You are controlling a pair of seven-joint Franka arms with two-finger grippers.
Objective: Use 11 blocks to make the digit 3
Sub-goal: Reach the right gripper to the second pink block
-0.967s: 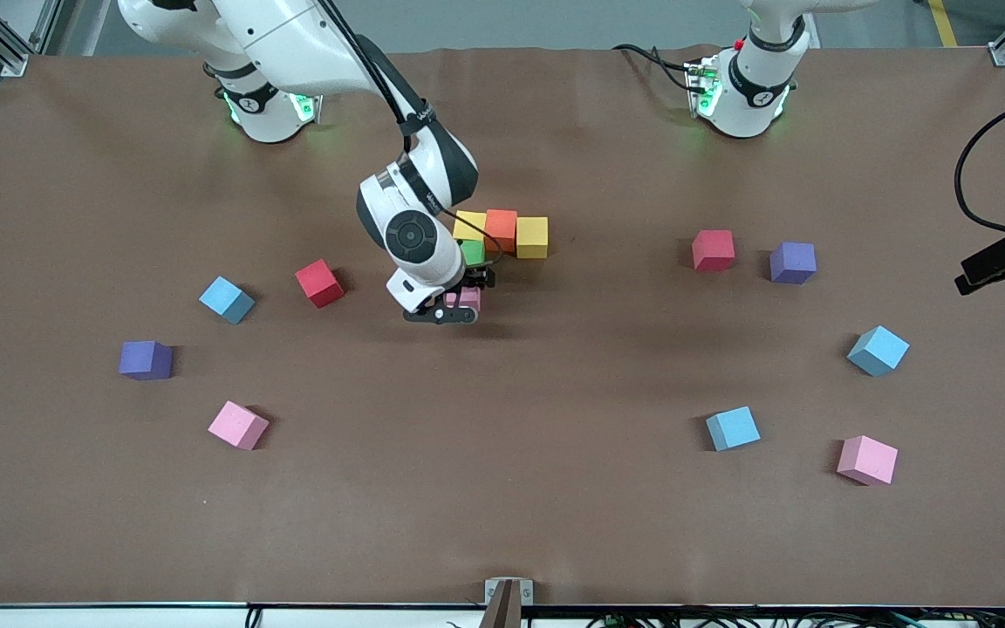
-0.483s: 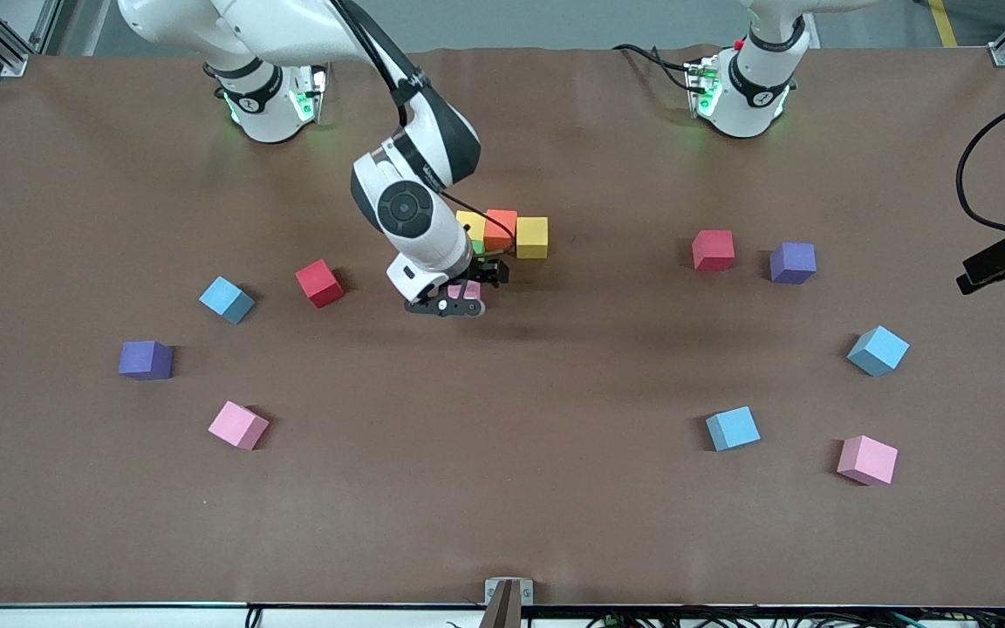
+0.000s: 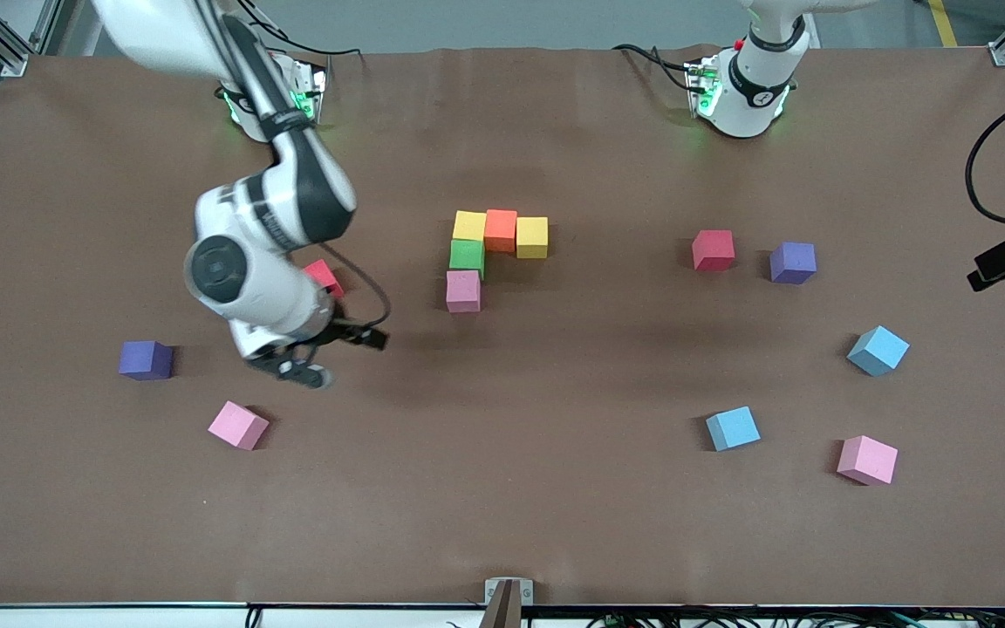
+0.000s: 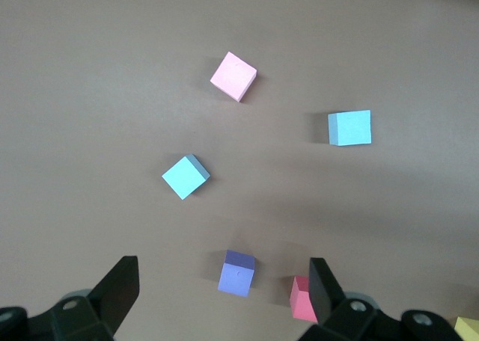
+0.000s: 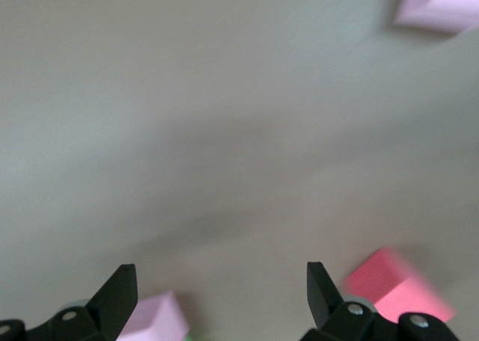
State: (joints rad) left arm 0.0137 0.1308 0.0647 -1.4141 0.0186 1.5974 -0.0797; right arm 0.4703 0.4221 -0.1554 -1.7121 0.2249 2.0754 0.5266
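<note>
Front view: nearest the camera, on the brown table, lie a pink block and a light blue block toward the left arm's end, and another pink block toward the right arm's end. Farther in, a second light blue block sits at about two o'clock from the first. A purple cube lies toward the right arm's end.

At about three o'clock from that purple cube, the right tool hangs over bare table, jaws wide and empty. A red block shows partly past the right arm's wrist.

Mid-table, the started digit 3 runs: pink block, green block touching it at twelve o'clock, then a row of yellow block, orange block and yellow block.

Toward the left arm's end stand a red block and a second purple cube, close together but apart.

Left wrist view: the waiting left tool hangs high over these blocks, jaws wide and empty.
</note>
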